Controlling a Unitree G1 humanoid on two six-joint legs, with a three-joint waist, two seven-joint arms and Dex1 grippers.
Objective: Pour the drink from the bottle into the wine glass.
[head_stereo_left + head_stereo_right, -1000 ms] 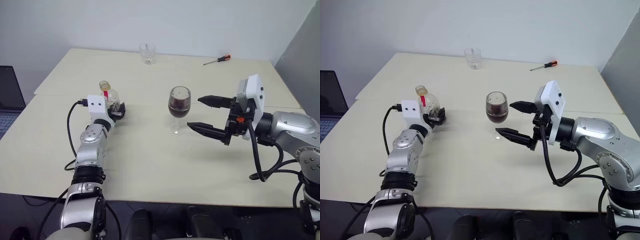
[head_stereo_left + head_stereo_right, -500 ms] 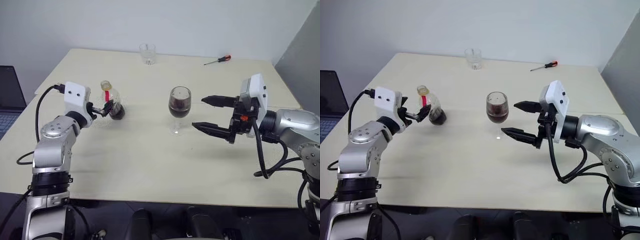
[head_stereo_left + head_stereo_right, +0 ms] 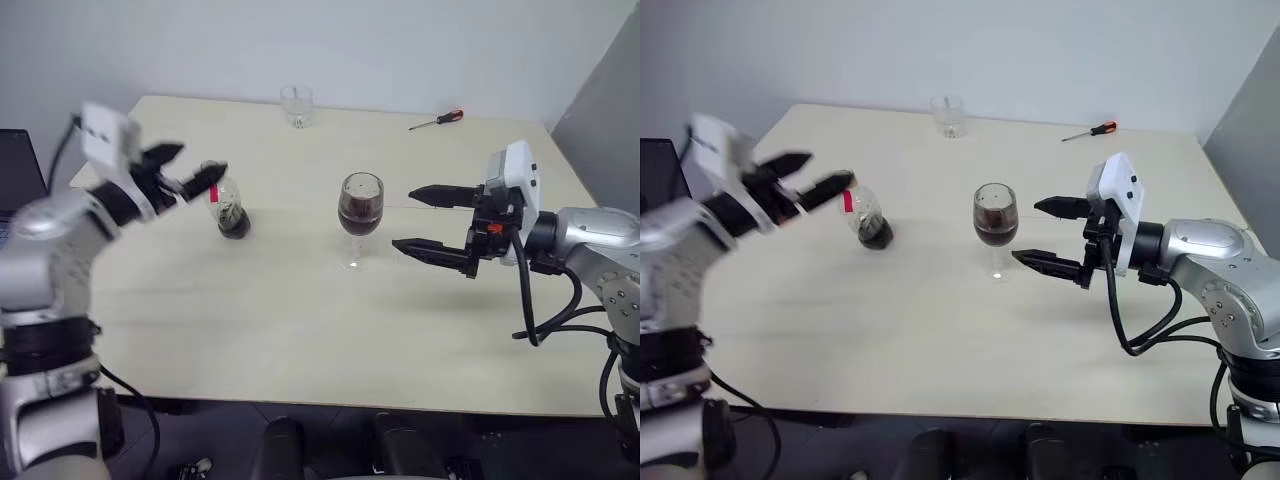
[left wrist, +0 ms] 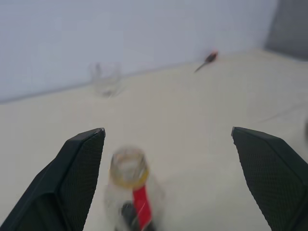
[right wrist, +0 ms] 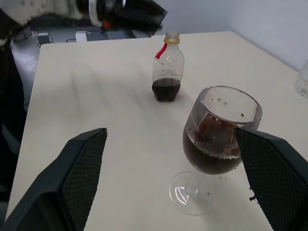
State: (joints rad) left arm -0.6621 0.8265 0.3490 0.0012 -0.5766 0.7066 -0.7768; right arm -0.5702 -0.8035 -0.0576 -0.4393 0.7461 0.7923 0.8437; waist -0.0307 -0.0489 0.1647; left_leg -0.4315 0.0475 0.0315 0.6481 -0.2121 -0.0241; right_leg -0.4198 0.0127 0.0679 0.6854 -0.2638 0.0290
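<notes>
Your left end effector (image 3: 185, 170) has lifted off the bottle (image 3: 229, 203) at mid-left, released; the right end effector (image 3: 432, 220), also spread, could topple the wine glass (image 3: 359, 217) beside it.

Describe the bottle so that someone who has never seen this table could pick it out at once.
On the pale table, look to the left of the stemmed wine glass that stands near the middle. The bottle stands upright there: small, squat, clear plastic, with a red neck label and a little dark drink at the bottom. The clear tumbler at the far edge is empty and has no neck.
</notes>
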